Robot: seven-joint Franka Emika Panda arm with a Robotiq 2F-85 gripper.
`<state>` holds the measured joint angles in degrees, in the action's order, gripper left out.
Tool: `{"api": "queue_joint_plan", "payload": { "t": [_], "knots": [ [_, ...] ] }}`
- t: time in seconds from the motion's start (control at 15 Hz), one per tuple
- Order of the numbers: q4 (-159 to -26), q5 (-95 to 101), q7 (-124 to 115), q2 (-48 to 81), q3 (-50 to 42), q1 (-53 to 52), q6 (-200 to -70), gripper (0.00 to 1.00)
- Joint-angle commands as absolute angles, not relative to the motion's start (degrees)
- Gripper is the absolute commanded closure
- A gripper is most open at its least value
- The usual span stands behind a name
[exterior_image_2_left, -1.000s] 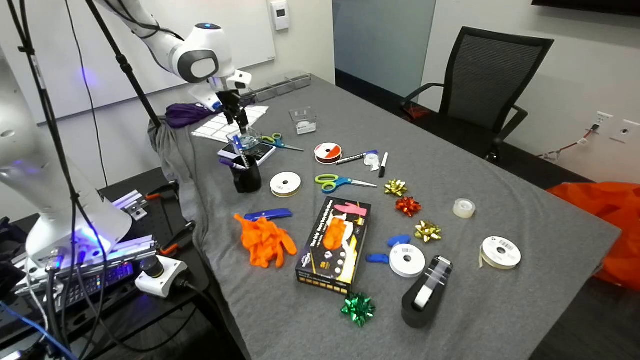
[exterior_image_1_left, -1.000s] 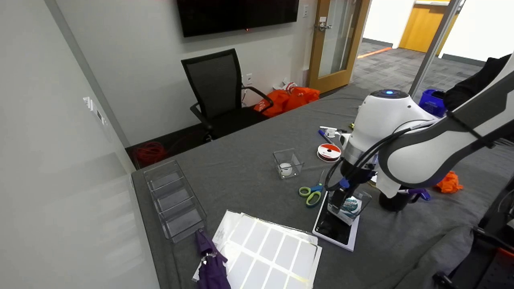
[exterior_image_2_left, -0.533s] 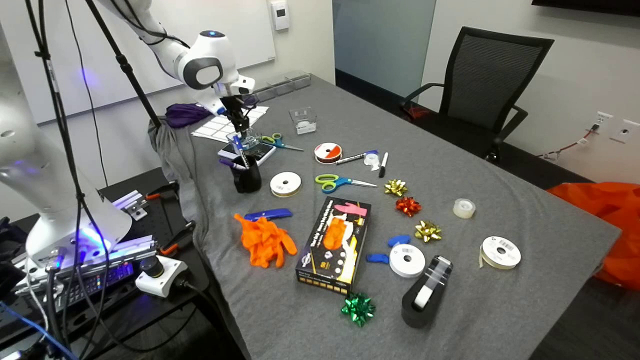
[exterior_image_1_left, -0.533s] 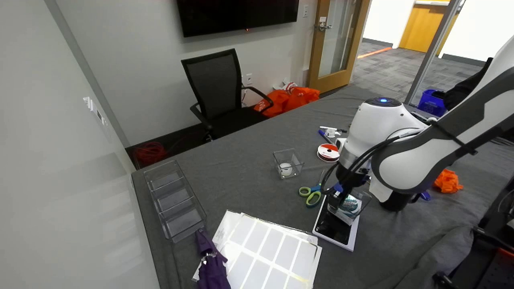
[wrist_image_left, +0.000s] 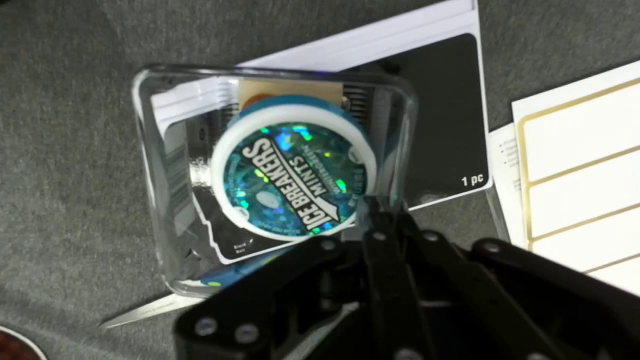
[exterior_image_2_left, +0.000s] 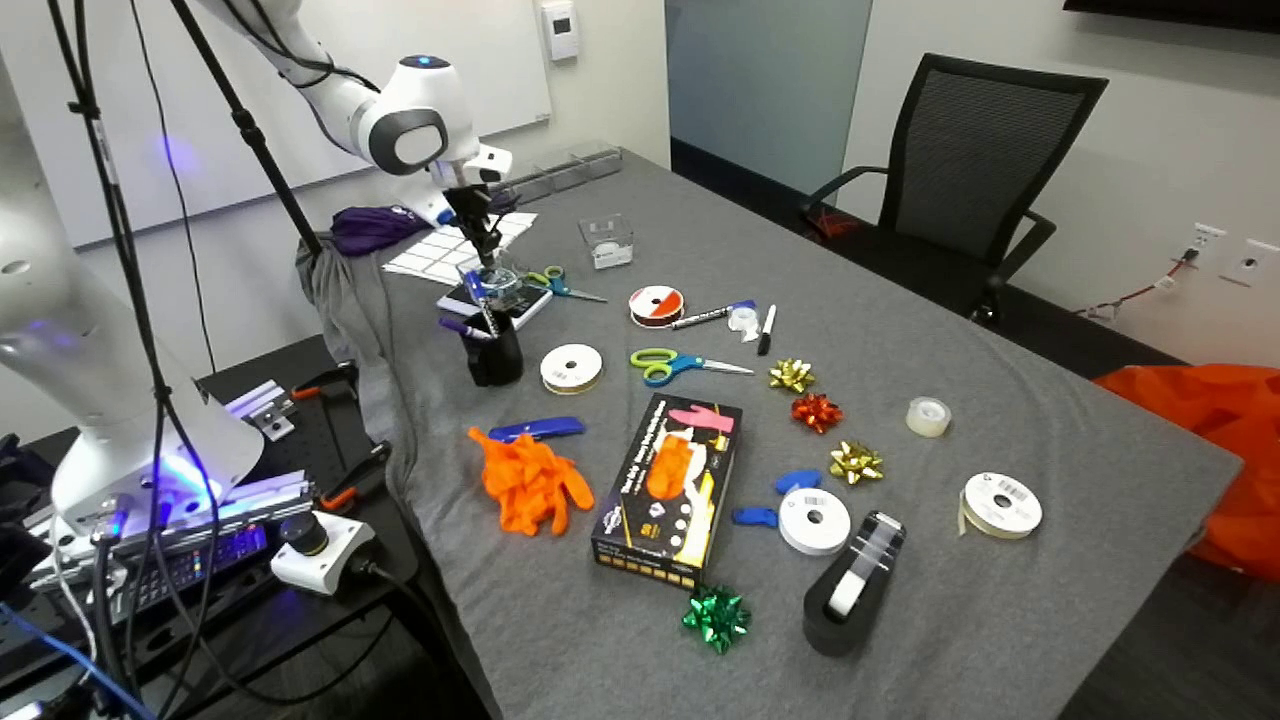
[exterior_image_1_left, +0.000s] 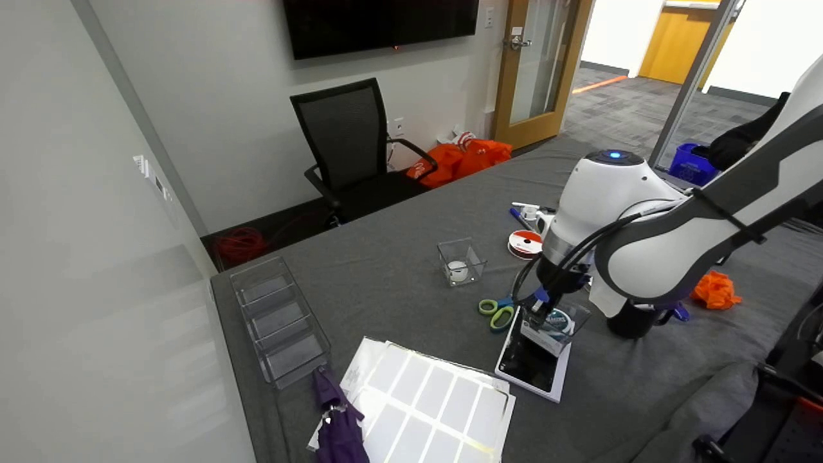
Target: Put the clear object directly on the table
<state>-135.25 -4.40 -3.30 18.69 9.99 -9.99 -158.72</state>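
Closest to the wrist camera, the gripper (wrist_image_left: 382, 207) has its jaws pinched together on the wall of a clear box (wrist_image_left: 159, 210), with only the thin plastic between them. In the box sits a round mint tin (wrist_image_left: 292, 175), white-rimmed, its shiny label blue-green. The box is over a black-and-white package (wrist_image_left: 445, 110) lying on the dark grey table (wrist_image_left: 65, 150); whether box and package touch cannot be told. Just beside the package lie scissors (wrist_image_left: 145, 312) with green and blue handles, and near it are a black cup (exterior_image_2_left: 492, 354) holding markers (exterior_image_2_left: 477, 290) and a sheet of white labels (exterior_image_1_left: 440, 399) with gold lines. Farther off, in both exterior views, a small clear case (exterior_image_1_left: 472, 254) has a white round piece (exterior_image_1_left: 458, 271) inside. In an exterior view, a crumpled orange glove (exterior_image_2_left: 530, 485) lies near a black carton (exterior_image_2_left: 650, 520). Past the table's edge stands a black office chair (exterior_image_1_left: 341, 141).
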Motion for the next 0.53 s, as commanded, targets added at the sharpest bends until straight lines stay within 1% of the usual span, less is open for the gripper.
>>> {"api": "queue_joint_plan", "payload": {
  "t": [0.0, 0.2, 0.47],
  "knots": [
    [-135.37, 0.99, -9.87, 15.31, 6.55, -13.45, -157.25, 0.99],
    [-133.15, 7.35, -19.09, 13.86, 3.64, -17.12, -156.12, 0.99],
    [-126.59, 15.68, -32.83, 14.56, 0.61, -21.13, -151.39, 0.99]
  ]
}}
